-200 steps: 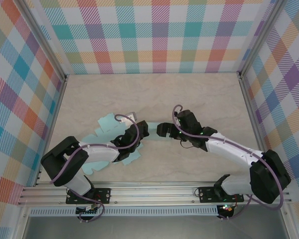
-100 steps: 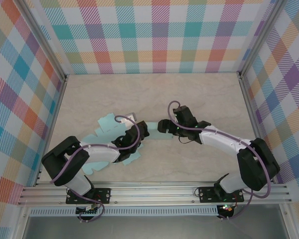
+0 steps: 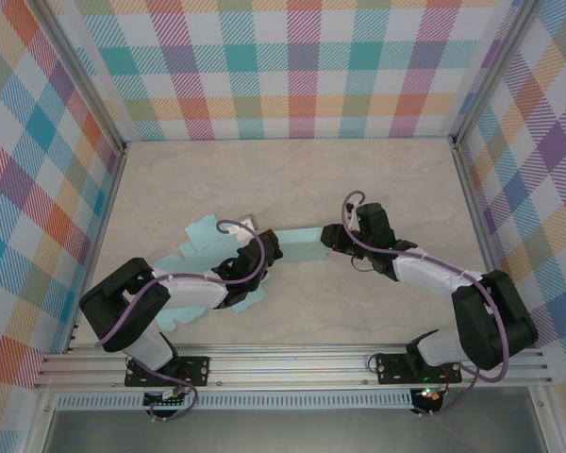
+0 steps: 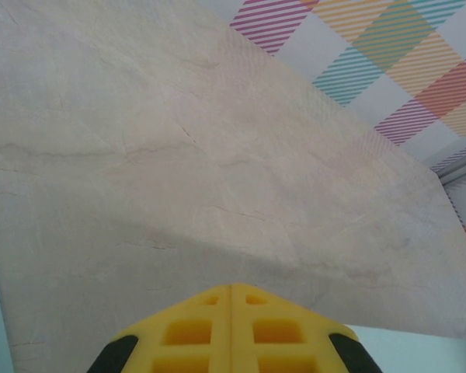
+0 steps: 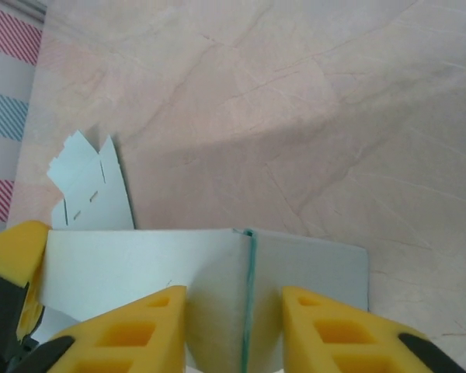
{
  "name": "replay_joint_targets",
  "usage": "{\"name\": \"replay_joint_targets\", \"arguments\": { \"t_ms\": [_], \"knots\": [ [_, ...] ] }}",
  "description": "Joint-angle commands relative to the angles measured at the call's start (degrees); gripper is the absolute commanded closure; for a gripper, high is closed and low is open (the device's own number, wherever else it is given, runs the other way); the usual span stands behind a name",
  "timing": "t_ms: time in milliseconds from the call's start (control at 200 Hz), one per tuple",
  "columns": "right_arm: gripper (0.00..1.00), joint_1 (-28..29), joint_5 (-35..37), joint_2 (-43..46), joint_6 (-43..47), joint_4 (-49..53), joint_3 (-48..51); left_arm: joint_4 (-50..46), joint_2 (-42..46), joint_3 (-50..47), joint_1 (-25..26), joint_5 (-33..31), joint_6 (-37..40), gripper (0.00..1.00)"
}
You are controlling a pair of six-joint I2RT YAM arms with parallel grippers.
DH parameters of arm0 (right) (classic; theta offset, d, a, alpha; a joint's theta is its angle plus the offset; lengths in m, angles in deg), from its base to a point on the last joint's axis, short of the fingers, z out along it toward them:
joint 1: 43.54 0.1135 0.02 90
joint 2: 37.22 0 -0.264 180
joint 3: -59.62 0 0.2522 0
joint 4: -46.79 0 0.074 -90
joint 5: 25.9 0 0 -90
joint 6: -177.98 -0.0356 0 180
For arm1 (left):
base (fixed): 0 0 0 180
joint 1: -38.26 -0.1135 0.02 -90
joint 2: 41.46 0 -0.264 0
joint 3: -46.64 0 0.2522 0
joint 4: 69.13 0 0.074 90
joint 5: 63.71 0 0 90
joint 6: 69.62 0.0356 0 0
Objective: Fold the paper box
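Right now you're mid-fold: the paper box (image 3: 203, 236) lies mostly flat on the surface (image 3: 292, 179), left of centre toward the near edge, with one long flap reaching right. Your left gripper (image 3: 254, 255) has its jaws fully shut with nothing between them, and it is raised above the sheet. Your right gripper (image 5: 233, 295) has narrowed jaws either side of a creased ridge in that flap, apparently pinching it. Next, I'd say, swing that flap up and over along its crease while the left gripper opens and takes a grip.
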Motion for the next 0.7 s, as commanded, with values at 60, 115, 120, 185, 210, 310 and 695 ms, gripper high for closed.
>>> {"name": "replay_joint_targets", "arguments": {
  "t_ms": [60, 115, 120, 185, 210, 310, 695],
  "knots": [
    [0.89, -1.8, -6.4, -2.2, -0.2, -3.1, 3.5, -14.9, -4.3, -3.3, 0.4, 2.2, 0.3, 1.0],
    [0.92, -2.1, -7.3, -2.8, -0.3, -4.3, 4.0, -15.0, -3.6, -3.0, 0.3, 2.5, 1.5, 1.0],
    [0.92, -2.2, -7.4, -2.9, -0.3, -4.3, 4.0, -15.0, -3.5, -3.0, 0.3, 2.5, 1.6, 1.0],
    [0.92, -2.3, -7.8, -3.3, -0.1, -4.3, 4.0, -16.2, -2.0, -2.3, 0.3, 2.8, 4.3, 1.0],
    [0.92, -2.3, -7.9, -3.4, 0.0, -4.4, 4.0, -17.0, -1.1, -1.9, 0.4, 2.7, 5.5, 1.0],
    [0.92, -2.3, -8.1, -2.9, 0.9, -3.7, 3.8, -21.4, 3.3, 1.2, 0.4, 2.3, 13.2, 0.93],
    [0.89, -2.2, -8.1, -1.4, 3.0, -1.8, 2.5, -38.5, 12.5, 16.6, -1.5, 13.2, 47.1, 0.44]
  ]
}}
